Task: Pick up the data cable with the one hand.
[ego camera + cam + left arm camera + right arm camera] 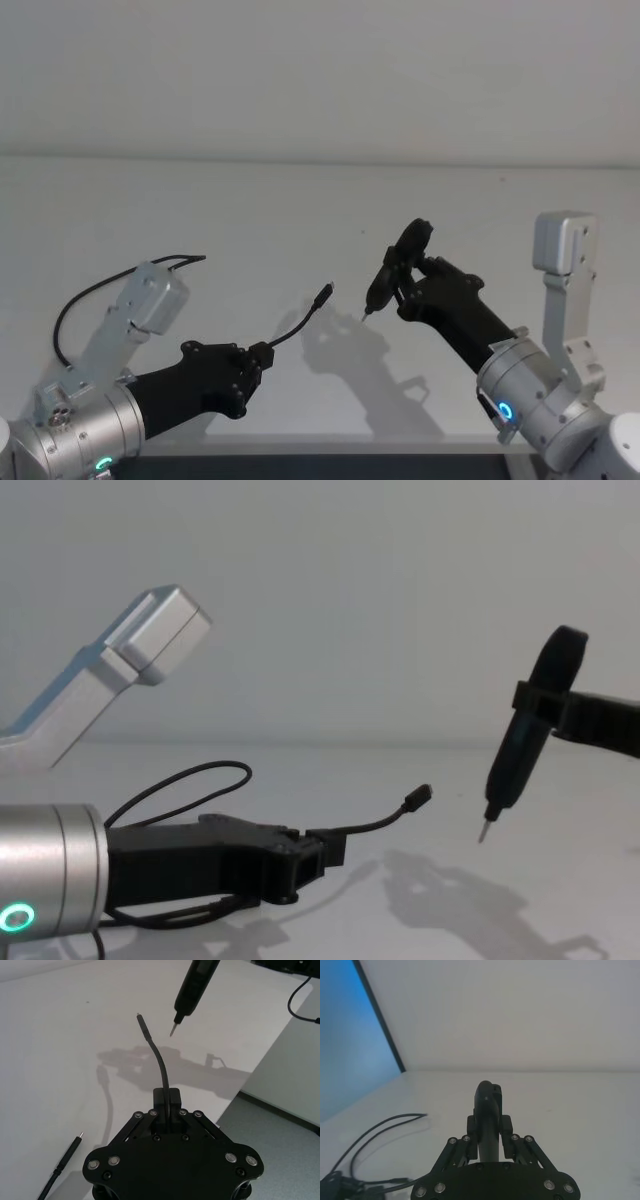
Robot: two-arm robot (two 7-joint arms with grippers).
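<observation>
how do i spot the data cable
Above the white table, find the left gripper on its silver wrist. The data cable is the thin black cord in its fingers, arching to a plug, far slimmer than the pen-shaped tool opposite.

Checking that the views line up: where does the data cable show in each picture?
Head view: the data cable arcs up from the left gripper, left of centre.
Left wrist view: the cable rises from the picture's centre.
Right wrist view: thin dark cords at a corner; cannot tell which is it.
Chest view: low centre.
Shared landmark: the pen-shaped tool in the right gripper.
</observation>
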